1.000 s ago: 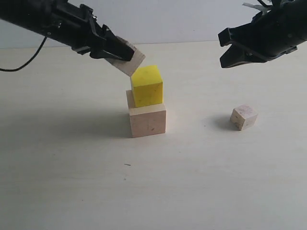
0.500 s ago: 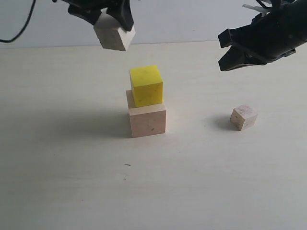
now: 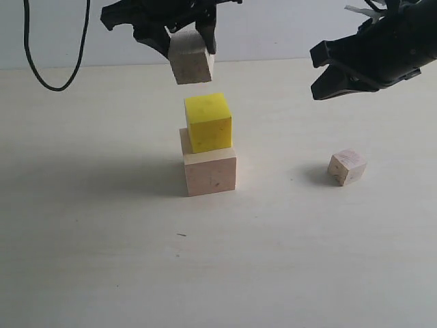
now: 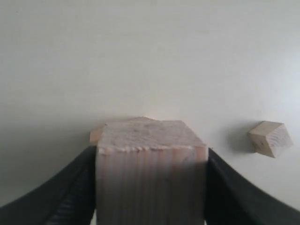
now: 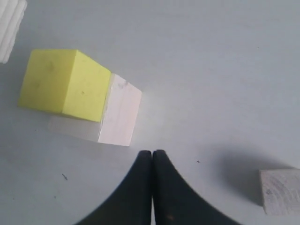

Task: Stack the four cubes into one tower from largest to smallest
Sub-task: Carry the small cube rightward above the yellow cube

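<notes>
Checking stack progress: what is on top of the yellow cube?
Nothing rests on the yellow cube; its top is bare. The left gripper holds a wood cube above it, apart.

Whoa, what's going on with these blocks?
A robot is stacking cubes. Its left gripper holds a small pale wood cube in the air above the bright yellow cube, which sits on the large pale wood cube. The smallest pale wood cube lies apart on the table; the right gripper hangs empty.

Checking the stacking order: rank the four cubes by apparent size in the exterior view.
1. base wood cube
2. yellow cube and held wood cube: look alike, camera distance unsure
3. loose small wood cube
</notes>
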Controlling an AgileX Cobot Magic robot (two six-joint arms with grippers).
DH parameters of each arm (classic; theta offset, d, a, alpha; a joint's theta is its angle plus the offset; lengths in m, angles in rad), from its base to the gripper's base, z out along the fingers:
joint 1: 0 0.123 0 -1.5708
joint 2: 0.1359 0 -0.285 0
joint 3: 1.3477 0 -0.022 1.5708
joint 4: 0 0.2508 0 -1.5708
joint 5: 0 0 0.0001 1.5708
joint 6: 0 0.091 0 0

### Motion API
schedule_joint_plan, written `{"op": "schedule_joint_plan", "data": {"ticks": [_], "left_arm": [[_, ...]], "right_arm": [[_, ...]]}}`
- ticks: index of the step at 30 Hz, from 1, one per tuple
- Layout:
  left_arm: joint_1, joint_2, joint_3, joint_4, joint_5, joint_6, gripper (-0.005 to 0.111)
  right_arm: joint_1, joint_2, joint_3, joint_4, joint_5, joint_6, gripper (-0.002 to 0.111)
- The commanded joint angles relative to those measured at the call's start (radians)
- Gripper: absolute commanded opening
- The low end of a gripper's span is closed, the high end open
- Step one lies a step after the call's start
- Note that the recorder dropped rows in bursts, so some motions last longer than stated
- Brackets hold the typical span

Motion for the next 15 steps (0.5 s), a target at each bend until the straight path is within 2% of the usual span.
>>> {"op": "schedule_joint_plan", "data": {"ticks": [1,9,15], "left_arm": [[-0.017,-0.001,-0.019,0.007,-0.003,-0.089,0.000],[-0.080,0.027,-0.019,0.005,-0.003,-0.163,0.000],[-0.088,0.027,-0.019,0.007,-0.003,-0.191,0.000]], "right_arm": [[-0.003,-0.003,0.006,-0.002,-0.078,-0.005,0.000],[-0.003,-0.003,0.006,0.000,-0.111,0.001,0.000],[-0.003,-0.003,0.006,0.000,-0.103,0.001,0.000]]}}
